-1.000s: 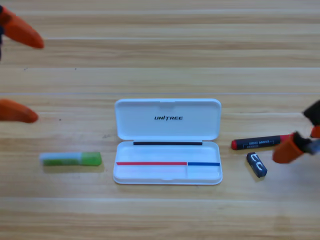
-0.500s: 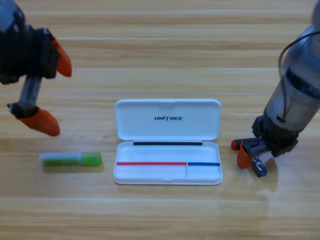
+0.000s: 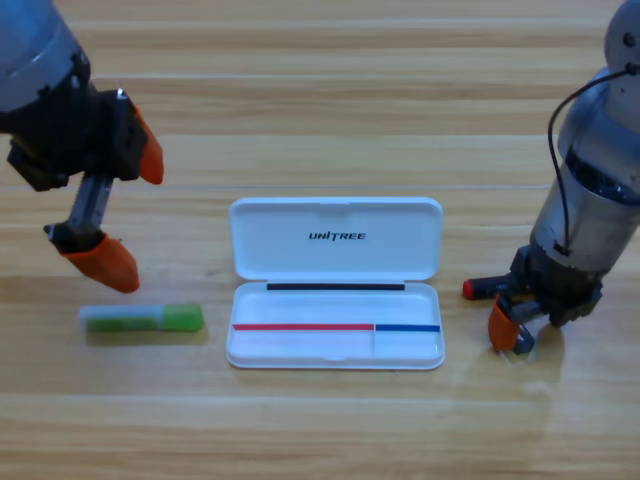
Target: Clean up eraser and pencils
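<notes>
1. Desk: pale wooden planks running left to right, seen from above.
2. White case: lies open at the centre of the desk, its lid folded back toward the top edge and its tray toward the bottom edge.
3. Green pencil: translucent green stick with a whitish left end, lying flat and level, left of the case and apart from it.
4. Left claw: enters from the upper left corner; its two orange jaws are spread wide apart, grasping nothing. The lower jaw tip hangs just above the green pencil's left half, with a gap visible between them.
5. Black pencil: only its red left end and a short dark stretch show, just right of the case tray; the remainder is hidden under the right arm.
6. Right claw: points down from the right edge, directly over the spot beside the black pencil. One orange jaw is visible; whether it is clenched or released cannot be told.
7. Eraser: hidden beneath the right claw, so its position cannot be told.
</notes>
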